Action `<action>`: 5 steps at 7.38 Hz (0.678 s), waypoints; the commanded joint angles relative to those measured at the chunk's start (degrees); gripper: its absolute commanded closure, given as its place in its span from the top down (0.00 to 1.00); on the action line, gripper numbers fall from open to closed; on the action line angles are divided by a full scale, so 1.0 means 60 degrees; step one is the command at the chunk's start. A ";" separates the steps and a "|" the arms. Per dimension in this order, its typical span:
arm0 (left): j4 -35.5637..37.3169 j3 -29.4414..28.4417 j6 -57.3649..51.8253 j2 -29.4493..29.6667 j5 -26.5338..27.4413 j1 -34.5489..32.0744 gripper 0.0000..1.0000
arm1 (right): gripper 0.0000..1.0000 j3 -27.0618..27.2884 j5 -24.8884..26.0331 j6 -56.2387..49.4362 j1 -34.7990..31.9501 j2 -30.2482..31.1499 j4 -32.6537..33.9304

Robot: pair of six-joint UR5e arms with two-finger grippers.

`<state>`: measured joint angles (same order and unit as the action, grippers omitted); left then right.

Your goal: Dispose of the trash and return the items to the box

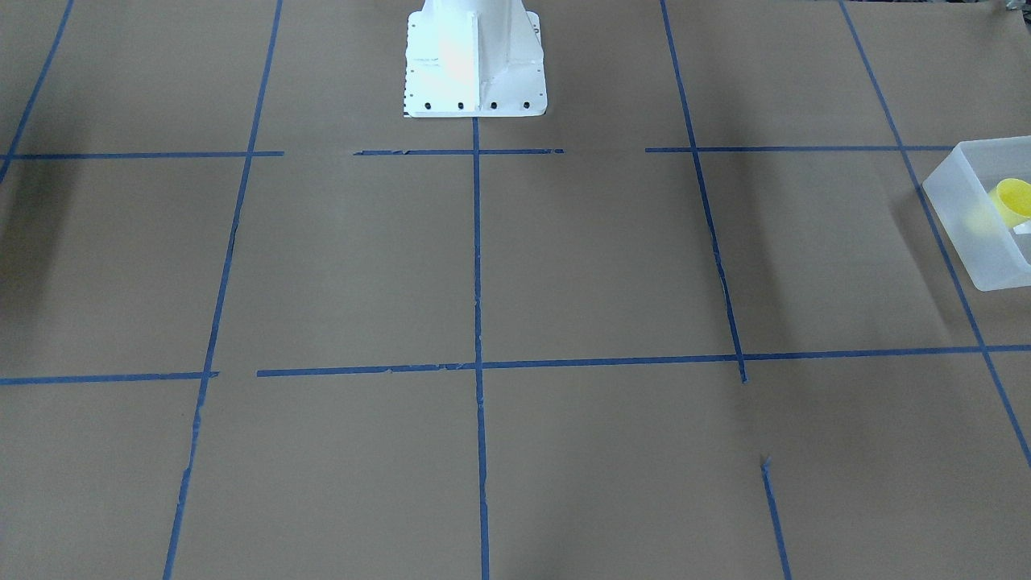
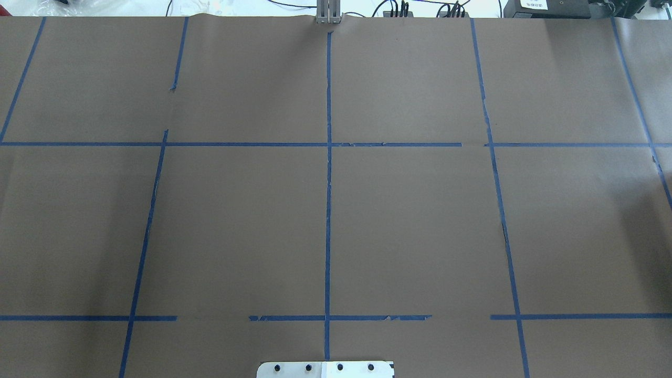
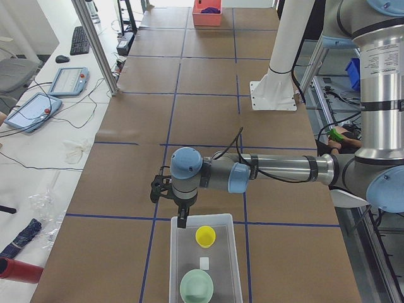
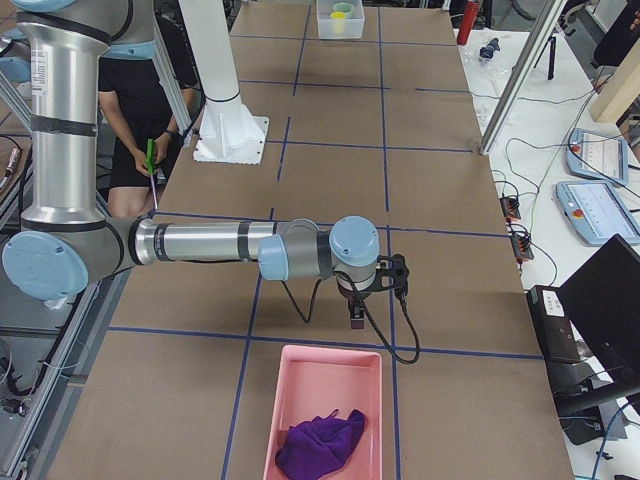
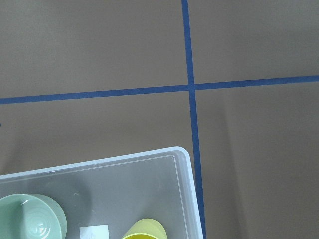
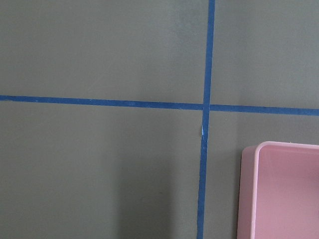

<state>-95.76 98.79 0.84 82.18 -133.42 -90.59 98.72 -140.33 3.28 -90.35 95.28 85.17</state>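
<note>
The frosted-white box (image 3: 175,252) sits at the table's left end and also shows in the front view (image 1: 970,242) and the left wrist view (image 5: 164,158). The yellow cup (image 3: 205,236) and the mint-green bowl (image 3: 196,285) stand inside it, as the left wrist view shows for both cup (image 5: 144,230) and bowl (image 5: 30,219). My left gripper (image 3: 182,218) hangs just above the box's near-robot end wall. My right gripper (image 4: 355,318) hangs over bare table just short of the pink bin. I cannot tell whether either gripper is open or shut.
A pink bin (image 4: 300,385) holding a purple cloth (image 4: 320,445) sits at the table's right end; its corner shows in the right wrist view (image 6: 279,194). The white robot base (image 1: 475,64) stands mid-table. A person (image 4: 140,110) stands behind the robot. Tablets and cables lie beyond the far edge.
</note>
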 commanded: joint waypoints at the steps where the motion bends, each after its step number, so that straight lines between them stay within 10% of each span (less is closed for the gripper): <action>1: 0.0080 0.0028 -0.0008 0.0101 0.0000 -0.0004 1.00 | 1.00 -0.0032 -0.0005 -0.0005 0.0000 0.0028 0.0014; 5: 0.0080 0.0028 -0.0008 0.0102 0.0000 -0.0004 1.00 | 1.00 -0.0032 -0.0005 -0.0005 0.0000 0.0101 0.0058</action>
<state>-95.28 98.95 0.79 82.79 -133.42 -90.60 98.53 -140.40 3.25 -90.35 95.85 85.43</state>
